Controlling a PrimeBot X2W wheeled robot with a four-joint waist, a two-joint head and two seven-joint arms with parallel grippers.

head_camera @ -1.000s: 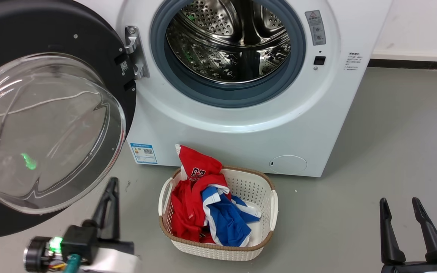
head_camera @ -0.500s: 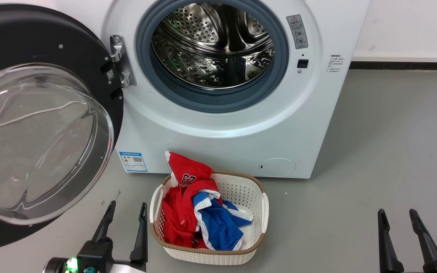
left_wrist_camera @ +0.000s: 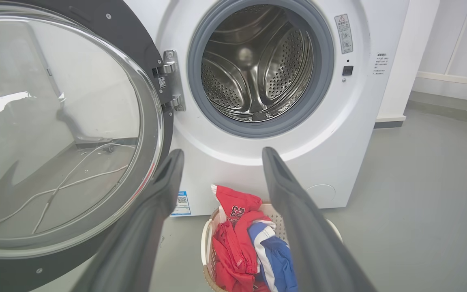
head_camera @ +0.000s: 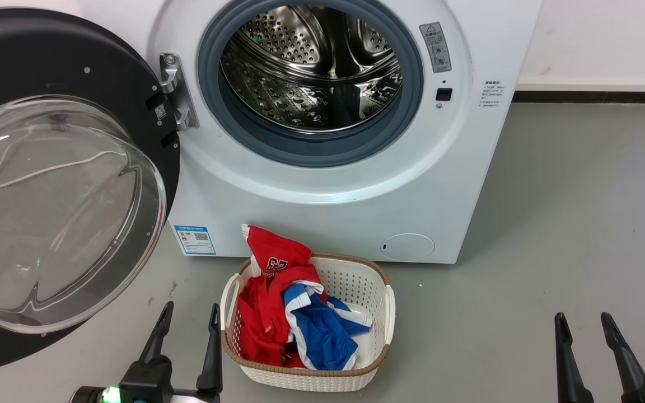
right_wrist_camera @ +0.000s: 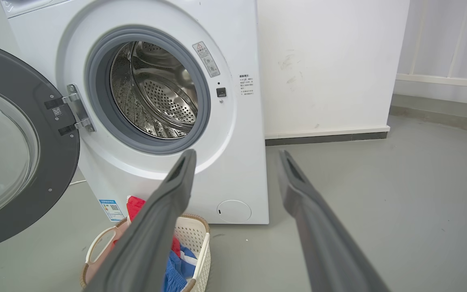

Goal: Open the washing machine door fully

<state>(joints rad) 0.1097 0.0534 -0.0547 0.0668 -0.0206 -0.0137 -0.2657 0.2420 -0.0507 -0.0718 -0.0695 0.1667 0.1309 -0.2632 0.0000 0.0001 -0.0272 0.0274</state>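
The washing machine door point(head_camera: 65, 184) hangs swung out left of the washing machine point(head_camera: 328, 212), glass bowl point(head_camera: 48, 224) facing the robot, the drum point(head_camera: 311, 73) fully exposed. The left gripper point(head_camera: 191, 307) sits low and near, just left of the laundry basket point(head_camera: 391, 313), jaws spread and empty; the right gripper point(head_camera: 583, 316), far to the right, is spread too. Whether the hinge point(head_camera: 174, 92) has reached its stop is hard to judge, since the door's left edge is cut off. Any last push belongs on the black rim point(head_camera: 76, 61) away from the hinge, not the glass.
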